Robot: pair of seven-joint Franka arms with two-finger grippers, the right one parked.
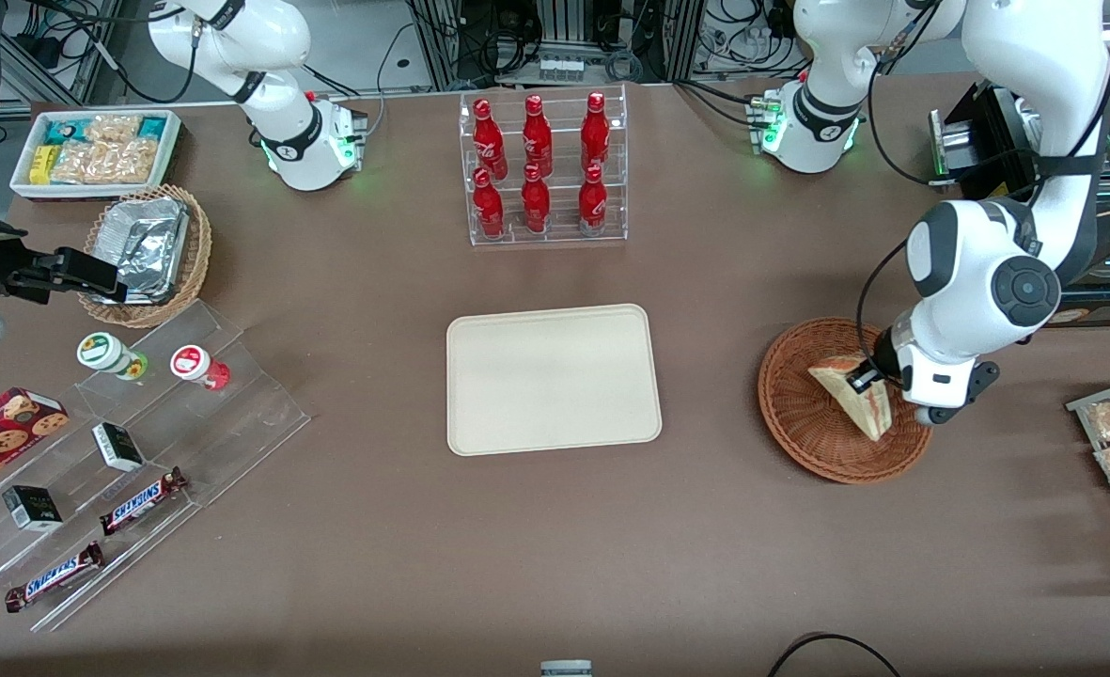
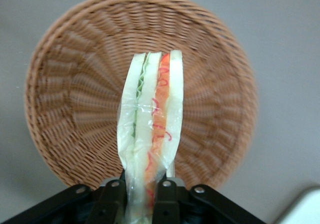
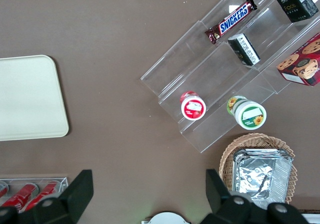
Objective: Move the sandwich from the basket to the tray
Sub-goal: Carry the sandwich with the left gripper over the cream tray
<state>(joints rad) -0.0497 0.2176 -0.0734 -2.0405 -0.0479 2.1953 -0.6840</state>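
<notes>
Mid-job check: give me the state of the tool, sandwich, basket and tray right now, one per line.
tool: shut on the sandwich, over the basket.
sandwich: gripped by one end, wrapped, intact; lift-off unclear.
basket: upright on the table, nothing else inside.
tray: flat on the table, bare.

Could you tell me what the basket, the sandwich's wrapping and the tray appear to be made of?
The basket looks like reddish-brown woven wicker, radial weave visible. The sandwich, gripped by the gripper over the basket, seems wrapped in clear glossy film. The tray appears to be matte cream plastic, smooth with a low rim.
</notes>
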